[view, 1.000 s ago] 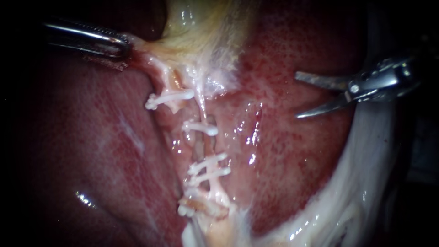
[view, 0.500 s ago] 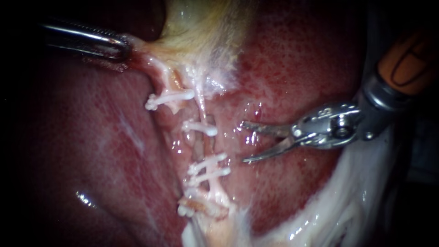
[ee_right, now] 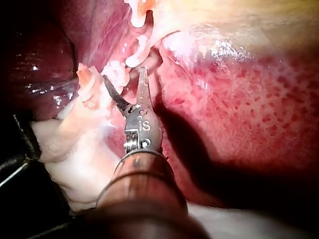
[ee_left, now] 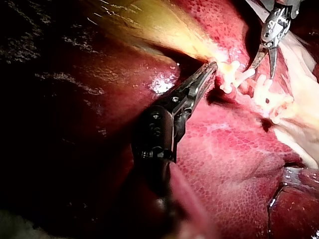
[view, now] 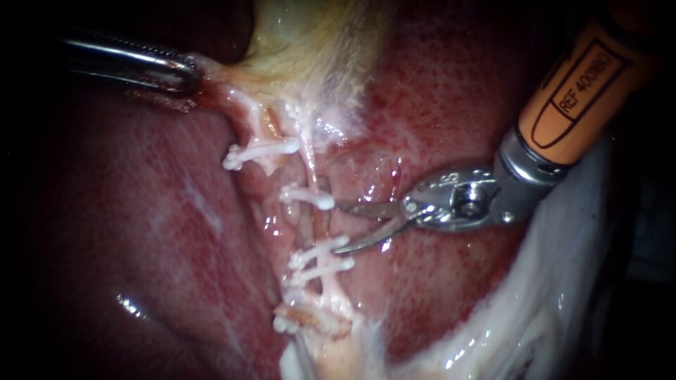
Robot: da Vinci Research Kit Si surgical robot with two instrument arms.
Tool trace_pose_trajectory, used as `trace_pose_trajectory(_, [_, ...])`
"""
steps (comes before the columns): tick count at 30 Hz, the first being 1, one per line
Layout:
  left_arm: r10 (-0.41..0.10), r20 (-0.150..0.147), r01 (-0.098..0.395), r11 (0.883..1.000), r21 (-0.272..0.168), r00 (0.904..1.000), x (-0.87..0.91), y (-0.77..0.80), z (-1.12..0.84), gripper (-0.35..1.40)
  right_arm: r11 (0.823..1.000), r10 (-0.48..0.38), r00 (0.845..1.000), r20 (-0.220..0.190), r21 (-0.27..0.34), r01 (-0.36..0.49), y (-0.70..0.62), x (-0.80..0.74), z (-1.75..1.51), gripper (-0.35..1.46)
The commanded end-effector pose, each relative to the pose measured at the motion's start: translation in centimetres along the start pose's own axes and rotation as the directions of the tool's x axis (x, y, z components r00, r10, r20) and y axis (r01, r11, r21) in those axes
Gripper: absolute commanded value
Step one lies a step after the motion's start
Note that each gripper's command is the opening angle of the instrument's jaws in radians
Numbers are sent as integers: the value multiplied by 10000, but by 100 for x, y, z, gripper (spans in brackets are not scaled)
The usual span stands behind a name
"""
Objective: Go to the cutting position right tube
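The right tube (view: 322, 224) runs down the middle of the endoscope view, with one white clip (view: 308, 195) above and two clips (view: 322, 257) below. My right instrument (view: 338, 227) has two blades, open. Their tips lie just right of the tube, level with the bare stretch between those clips. The left tube (view: 248, 116) carries its own clip (view: 260, 150). My left instrument (view: 184, 70) is shut on the gallbladder (view: 310, 42) and holds it stretched to the left. The right wrist view shows the open blades (ee_right: 124, 79) beside the clips (ee_right: 117, 72). In the left wrist view the left jaws (ee_left: 209, 72) grip pale tissue.
Red liver (view: 458, 112) lies to the right of the tubes and a darker lobe (view: 141, 246) to the left. White fatty tissue (view: 535, 317) runs along the lower right. The right instrument's orange shaft (view: 584, 91) comes in from the upper right.
My right instrument has travelled left and slightly down across the liver, from the right edge to the clipped right tube, blades still open. The left instrument has held still.
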Motion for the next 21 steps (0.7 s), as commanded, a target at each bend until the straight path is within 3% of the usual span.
trace_pose_trajectory(1, [2,-1,-2,10000,-3,10000,0,0,0,-35,9999,42,10000,0,130,-42,0,1,1,130])
trace_pose_trajectory(10, [0,-1,0,10000,1,10000,0,0,0,-35,9966,255,9997,-23,790,-253,4,8,16,130])
trace_pose_trajectory(21, [-3,-2,3,10000,6,10000,0,0,0,-35,9823,102,9998,-195,1872,-64,8,-1,38,130])
